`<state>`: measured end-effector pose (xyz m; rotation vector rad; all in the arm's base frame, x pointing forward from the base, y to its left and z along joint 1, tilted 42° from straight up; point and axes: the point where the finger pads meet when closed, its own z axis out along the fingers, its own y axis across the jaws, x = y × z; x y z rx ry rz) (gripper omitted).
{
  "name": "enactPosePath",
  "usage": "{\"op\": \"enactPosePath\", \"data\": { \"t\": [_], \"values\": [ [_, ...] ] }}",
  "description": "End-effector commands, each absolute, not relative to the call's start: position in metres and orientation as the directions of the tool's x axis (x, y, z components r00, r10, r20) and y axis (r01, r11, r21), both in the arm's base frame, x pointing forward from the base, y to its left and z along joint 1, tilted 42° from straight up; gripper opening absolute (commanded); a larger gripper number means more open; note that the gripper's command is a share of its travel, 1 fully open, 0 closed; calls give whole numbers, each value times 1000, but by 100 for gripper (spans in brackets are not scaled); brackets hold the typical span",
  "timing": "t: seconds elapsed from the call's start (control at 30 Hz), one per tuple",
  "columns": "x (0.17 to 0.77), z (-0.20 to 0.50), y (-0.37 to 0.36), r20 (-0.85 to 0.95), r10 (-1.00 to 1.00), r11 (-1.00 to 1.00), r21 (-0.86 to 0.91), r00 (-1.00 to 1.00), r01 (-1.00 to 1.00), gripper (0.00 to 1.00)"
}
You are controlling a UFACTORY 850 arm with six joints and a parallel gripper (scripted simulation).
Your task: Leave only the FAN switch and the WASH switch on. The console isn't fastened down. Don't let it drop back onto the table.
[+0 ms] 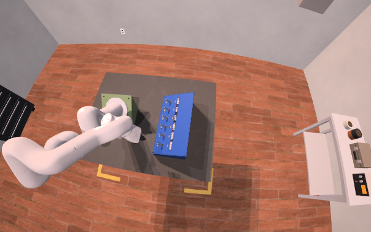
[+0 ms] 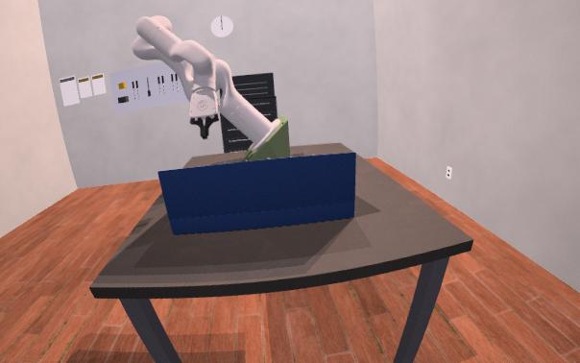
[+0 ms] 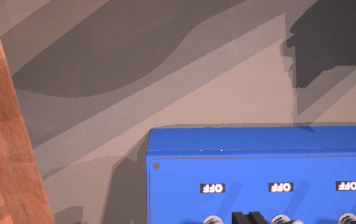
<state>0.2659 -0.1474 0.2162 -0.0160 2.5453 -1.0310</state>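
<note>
The blue console [image 1: 184, 123] [image 2: 259, 197] [image 3: 180, 190] is set on the worktop [image 1: 147, 83] [image 2: 408, 230] [image 3: 225, 95], with its row of levers turned toward the arm [image 1: 70, 150] [image 2: 245, 112] and its tall back turned away. By that placing the levers can be reached from the arm's side, while in the exterior view they are hidden by the back panel. The FAN switch [image 1: 166, 109] is placed second from one end; the WASH switch [image 1: 160, 145] [image 3: 213, 220] is placed at the opposite end, with the COOL switch [image 1: 162, 135] [image 3: 282, 219] beside it. OFF plates are seen in the wrist view on the arm's side of the levers, but the setting of each lever cannot be told with certainty.

The end effector [image 1: 143, 138] [image 2: 205, 136] [image 3: 247, 217] is closed narrow, with nothing held. It is carried above the worktop, apart from the console on the lever side in the top view. A narrow tip is probably wanted so that one lever can be pushed without its neighbours being caught. From this side, a push toward the name labels, and so toward ON, would seem to be suited.

Since the console is not fastened down, it could be slid or tipped by a hard push; short, light contact near the lever's tip would be called for. The arm's green mount [image 1: 104, 99] [image 2: 283, 144] is kept behind the console, apart from it.
</note>
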Motion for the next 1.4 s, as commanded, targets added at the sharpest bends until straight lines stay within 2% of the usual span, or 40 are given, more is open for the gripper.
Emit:
{"op": "enactPosePath", "data": {
  "t": [0.0,1.37],
  "values": [
    [266,217,-147,-354,-155,729,-671,-922,135,0],
    [291,173,-193,-354,-155,729,-671,-922,135,0]
  ]
}}
